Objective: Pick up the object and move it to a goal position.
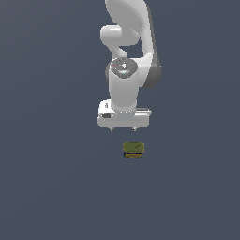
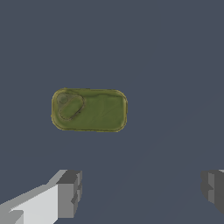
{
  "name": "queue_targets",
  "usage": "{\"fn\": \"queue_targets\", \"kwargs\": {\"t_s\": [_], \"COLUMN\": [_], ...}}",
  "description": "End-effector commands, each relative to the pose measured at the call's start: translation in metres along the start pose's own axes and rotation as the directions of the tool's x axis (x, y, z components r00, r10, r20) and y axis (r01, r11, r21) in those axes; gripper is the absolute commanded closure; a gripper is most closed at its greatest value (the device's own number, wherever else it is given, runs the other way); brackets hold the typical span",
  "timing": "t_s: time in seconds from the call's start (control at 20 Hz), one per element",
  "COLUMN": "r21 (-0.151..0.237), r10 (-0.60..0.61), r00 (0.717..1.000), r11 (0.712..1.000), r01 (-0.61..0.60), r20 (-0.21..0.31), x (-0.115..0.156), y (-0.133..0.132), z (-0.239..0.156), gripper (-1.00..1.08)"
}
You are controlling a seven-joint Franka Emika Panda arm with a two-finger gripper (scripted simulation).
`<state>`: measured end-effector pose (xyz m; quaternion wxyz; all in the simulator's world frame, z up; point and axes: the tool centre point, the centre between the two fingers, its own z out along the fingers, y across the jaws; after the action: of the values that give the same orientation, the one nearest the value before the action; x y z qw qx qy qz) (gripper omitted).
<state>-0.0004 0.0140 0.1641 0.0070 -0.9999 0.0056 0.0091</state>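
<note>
The object [image 1: 133,149] is a small squat can with an olive-green top and yellow and dark printed sides. It sits on the dark grey floor just in front of the arm. In the wrist view it [image 2: 89,110] shows as a rounded green rectangle with a pull-tab mark. My white gripper [image 1: 123,128] hangs above the floor, behind the can and slightly to the exterior view's left of it. It is open and empty. Its two grey fingertips [image 2: 70,192] stand wide apart in the wrist view, and the can lies off to one side of them, not between them.
The plain dark grey floor [image 1: 47,187] fills both views. The white arm [image 1: 126,47] rises behind the gripper. No other objects show.
</note>
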Motion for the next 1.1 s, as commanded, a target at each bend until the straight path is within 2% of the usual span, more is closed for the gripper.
{"fn": "queue_targets", "kwargs": {"t_s": [0.0,0.4,0.65,1.05], "r21": [0.0,-0.02,-0.021,-0.024], "r10": [0.0,0.001,-0.001,-0.071], "r00": [1.0,1.0,1.0,0.997], "r11": [1.0,1.0,1.0,0.997], "r01": [0.0,-0.002,0.001,0.07], "r20": [0.0,-0.014,-0.014,-0.011], "x": [0.0,0.009,0.009,0.011], "y": [0.0,0.003,0.003,0.001], "z": [0.0,-0.003,-0.003,0.0], "gripper": [-0.92,-0.92,-0.92,-0.92]}}
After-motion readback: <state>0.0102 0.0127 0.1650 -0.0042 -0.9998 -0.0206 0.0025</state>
